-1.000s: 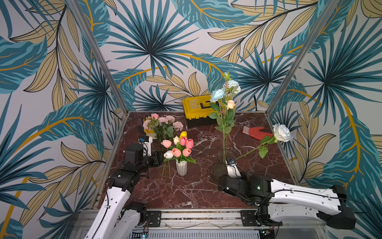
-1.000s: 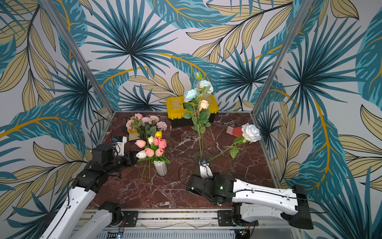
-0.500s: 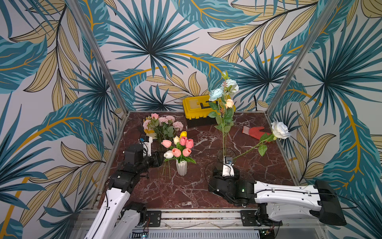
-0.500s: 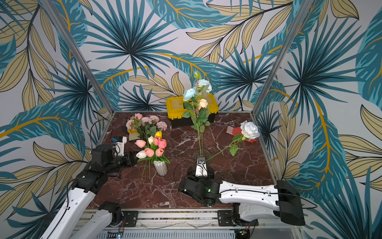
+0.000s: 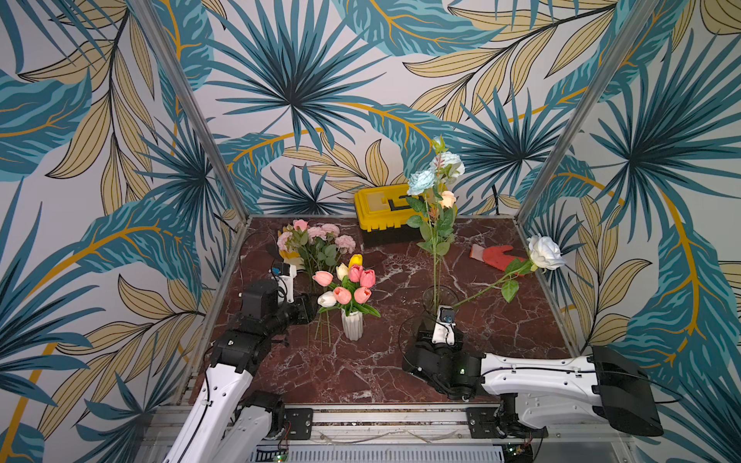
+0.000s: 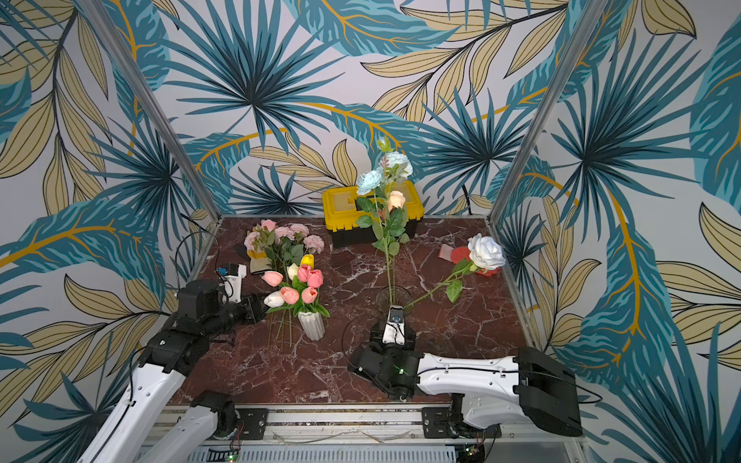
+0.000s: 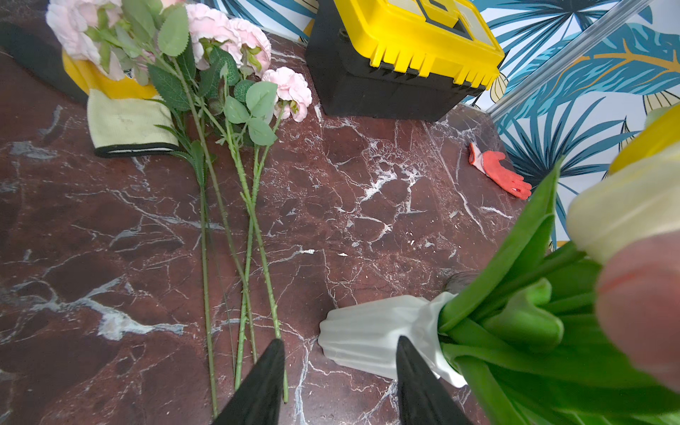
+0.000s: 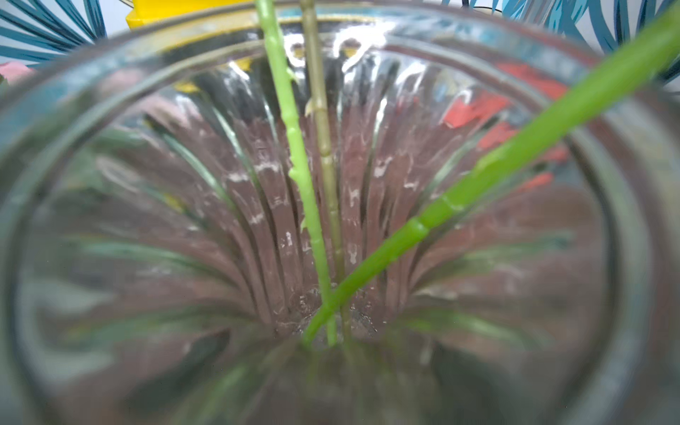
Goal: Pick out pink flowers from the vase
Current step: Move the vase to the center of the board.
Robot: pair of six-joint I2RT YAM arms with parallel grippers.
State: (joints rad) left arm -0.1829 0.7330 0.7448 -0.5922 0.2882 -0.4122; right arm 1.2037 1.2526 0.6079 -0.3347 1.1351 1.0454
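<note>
Nearest you, your left claw (image 7: 339, 338) hangs low over the marble table (image 5: 361, 373). Its black fingers (image 7: 265, 379) are spread apart with only bare tabletop between them, gripping nothing. The ribbed white vase (image 7: 368, 342) stands just beside one finger. That vase holds a bunch of pink tulips (image 5: 355, 274) with a yellow tulip (image 5: 355, 260) and a white tulip (image 5: 326, 298) among them.

On the other side, your right claw (image 5: 440, 312) sits right up at the near side of the glass vase (image 5: 439, 294). The wrist camera covers its fingers in both top views, and the right wrist view shows nothing but glass, so you cannot tell whether it is spread or pinched. Through the rim you see three stems meeting at the bottom: a thorny green one (image 8: 305, 184), a duller one (image 8: 325, 147) and a thick one slanting across (image 8: 515, 154). Above, the white rose (image 5: 545, 252) leans far out to the right. The pale blue blooms (image 5: 421, 182) and a peach bud (image 5: 448, 198) stand upright.

Further back on the left, the pink flowers (image 5: 316, 236) lie flat on the table. Their stem ends reach toward your left claw, and their heads rest over a yellow glove (image 7: 121, 121). A red glove (image 5: 497, 256) lies across on the right. The yellow toolbox (image 5: 385, 212) sits against the back wall.
</note>
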